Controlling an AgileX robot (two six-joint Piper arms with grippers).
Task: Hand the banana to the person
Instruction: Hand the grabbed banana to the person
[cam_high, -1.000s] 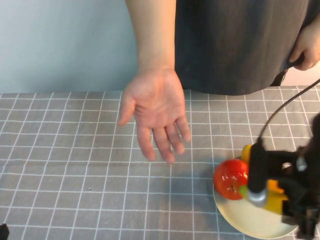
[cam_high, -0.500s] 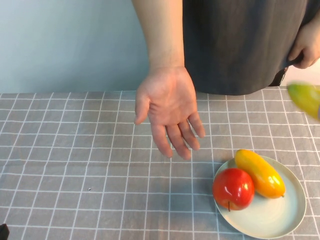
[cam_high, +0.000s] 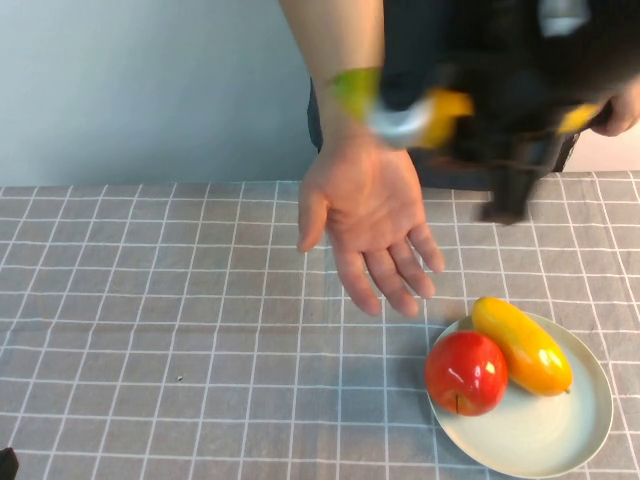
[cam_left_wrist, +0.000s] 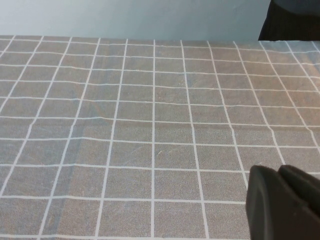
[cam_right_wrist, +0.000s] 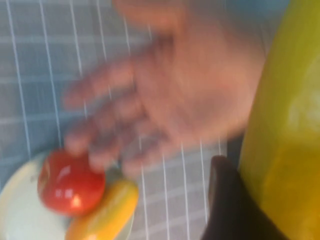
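My right gripper (cam_high: 402, 118) is raised high above the table's far side, blurred, and shut on the banana (cam_high: 445, 104), whose greenish tip (cam_high: 350, 84) points left. It hangs just above the wrist of the person's open palm (cam_high: 375, 210). The person (cam_high: 470, 60) stands behind the table in a dark grey garment. In the right wrist view the yellow banana (cam_right_wrist: 285, 125) fills one side beside a dark finger (cam_right_wrist: 227, 205), with the open hand (cam_right_wrist: 190, 85) beyond. My left gripper (cam_left_wrist: 281, 200) is shut and empty, low over the checked cloth.
A pale plate (cam_high: 560, 445) at the front right holds a red apple (cam_high: 466, 372) and a yellow-orange mango-like fruit (cam_high: 522, 345). Both also show in the right wrist view, apple (cam_right_wrist: 70, 182) and fruit (cam_right_wrist: 102, 215). The grey checked cloth (cam_high: 150, 300) covers the table.
My right gripper has lifted the banana off the plate, swung out to the right, then come up and left over the person's hand. The hand has shifted to the right.
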